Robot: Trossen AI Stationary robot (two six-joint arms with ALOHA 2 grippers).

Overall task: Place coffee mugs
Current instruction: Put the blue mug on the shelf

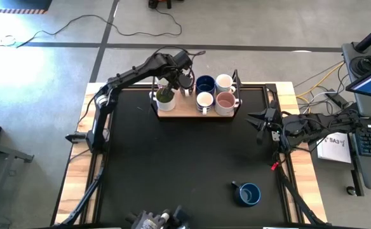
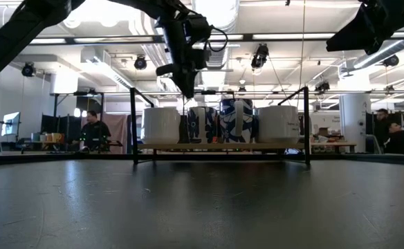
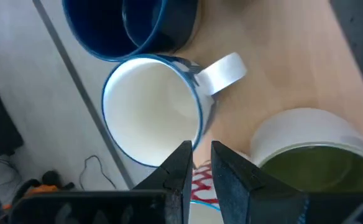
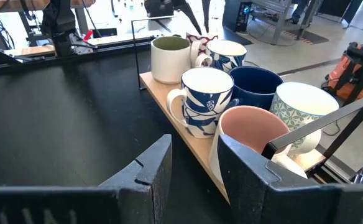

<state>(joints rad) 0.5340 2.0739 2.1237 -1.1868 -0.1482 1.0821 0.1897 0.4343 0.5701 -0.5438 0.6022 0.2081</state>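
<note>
While the black table (image 1: 173, 159) is sitting in an open workshop with ceiling lights, upright coffee mugs (image 1: 211, 92) are crowding the wooden tray (image 1: 185, 113), a blue mug (image 1: 249, 194) is standing apart, the left gripper (image 3: 197, 165) is hovering nearly closed on nothing above the tray's mugs, and the right gripper (image 4: 191, 158) is waiting empty with jaws apart.

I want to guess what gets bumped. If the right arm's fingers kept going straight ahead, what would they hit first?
Probably the pink-lined mug at the near end of the wooden tray; it sits right ahead of the right gripper, though depth is hard to judge.
</note>
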